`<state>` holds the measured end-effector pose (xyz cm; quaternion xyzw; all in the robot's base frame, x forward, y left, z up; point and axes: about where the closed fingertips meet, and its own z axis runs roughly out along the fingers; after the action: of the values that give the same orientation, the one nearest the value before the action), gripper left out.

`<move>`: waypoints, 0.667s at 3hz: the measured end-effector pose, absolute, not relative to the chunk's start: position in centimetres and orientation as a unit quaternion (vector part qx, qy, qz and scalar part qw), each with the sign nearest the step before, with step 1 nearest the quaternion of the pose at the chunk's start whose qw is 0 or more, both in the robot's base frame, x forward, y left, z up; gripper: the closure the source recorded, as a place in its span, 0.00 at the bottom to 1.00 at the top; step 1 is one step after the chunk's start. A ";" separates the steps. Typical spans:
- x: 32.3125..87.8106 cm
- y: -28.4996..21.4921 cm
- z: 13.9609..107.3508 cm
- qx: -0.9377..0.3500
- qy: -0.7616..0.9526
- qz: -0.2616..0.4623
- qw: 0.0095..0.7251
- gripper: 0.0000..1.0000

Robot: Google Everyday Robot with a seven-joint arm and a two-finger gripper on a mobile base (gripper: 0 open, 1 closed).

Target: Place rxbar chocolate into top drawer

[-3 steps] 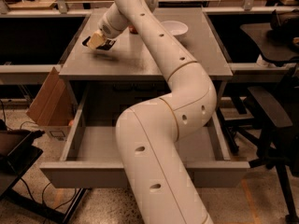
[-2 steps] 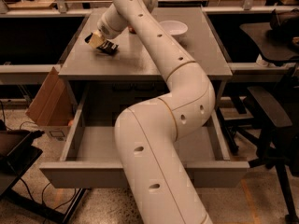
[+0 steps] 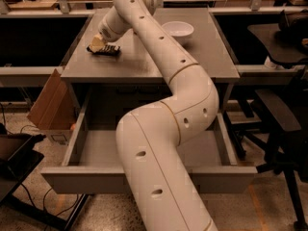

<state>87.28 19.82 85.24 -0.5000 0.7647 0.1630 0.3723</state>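
Note:
The rxbar chocolate (image 3: 106,50), a dark flat bar, lies on the left part of the grey tabletop (image 3: 144,64). My gripper (image 3: 98,42) is right down on the bar's left end, touching or nearly touching it. The top drawer (image 3: 62,179) is pulled wide open below the table. Its grey floor (image 3: 96,148) shows on the left, and my arm hides the middle of it.
A white bowl (image 3: 177,29) stands on the table's far right part. A brown cardboard box (image 3: 47,105) leans by the table's left leg. A black chair (image 3: 281,114) stands to the right and dark equipment (image 3: 17,155) at the lower left.
My gripper has dropped slightly towards the tabletop and now sits low over the bar's left end. The drawer and the bowl have not moved.

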 end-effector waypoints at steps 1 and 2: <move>87.3 20.1 84.8 -0.501 0.765 0.164 0.370 0.82; 87.2 20.3 84.4 -0.502 0.765 0.165 0.367 1.00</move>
<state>87.24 20.31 84.44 -0.5020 0.7655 0.1650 0.3672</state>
